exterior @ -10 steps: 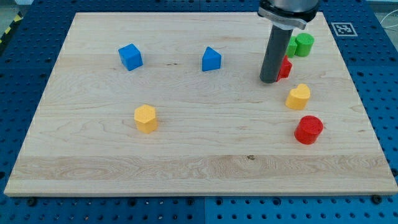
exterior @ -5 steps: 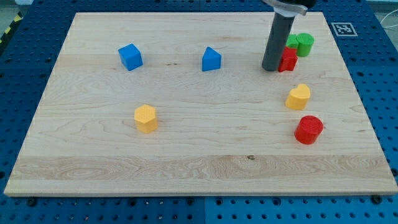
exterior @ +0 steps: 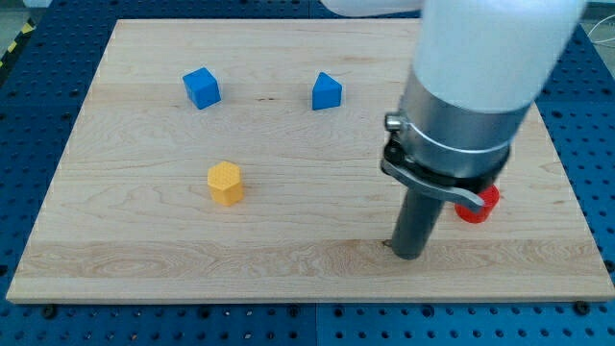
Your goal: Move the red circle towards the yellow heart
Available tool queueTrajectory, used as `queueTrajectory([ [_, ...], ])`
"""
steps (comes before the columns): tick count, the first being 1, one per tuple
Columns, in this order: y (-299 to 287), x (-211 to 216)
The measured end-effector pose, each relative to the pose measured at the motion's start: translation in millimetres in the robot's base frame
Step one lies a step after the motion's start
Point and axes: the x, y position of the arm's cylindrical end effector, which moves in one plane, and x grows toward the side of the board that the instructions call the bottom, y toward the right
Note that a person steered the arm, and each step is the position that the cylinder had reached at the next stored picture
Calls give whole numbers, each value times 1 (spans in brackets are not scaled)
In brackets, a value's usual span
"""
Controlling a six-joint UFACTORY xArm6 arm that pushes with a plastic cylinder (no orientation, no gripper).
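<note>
The red circle (exterior: 478,206) lies at the view's lower right, partly hidden at its upper left behind my arm; most of it shows. The yellow heart is hidden behind the arm. My tip (exterior: 408,254) rests on the board at the view's bottom, left of and slightly below the red circle, with a gap between them.
A blue cube (exterior: 202,87) and a blue block (exterior: 327,91) lie towards the view's top. A yellow hexagon (exterior: 226,183) lies left of centre. The arm's wide body (exterior: 476,86) covers the upper right, hiding the green blocks and the other red block.
My tip has moved from the view's top right, beside the small red block, down to the bottom, left of the red circle. The arm now hides the yellow heart and green blocks.
</note>
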Motion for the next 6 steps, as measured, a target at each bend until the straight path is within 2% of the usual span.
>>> queueTrajectory([
  [2,48,-9],
  [4,92,-53],
  [6,131,-78],
])
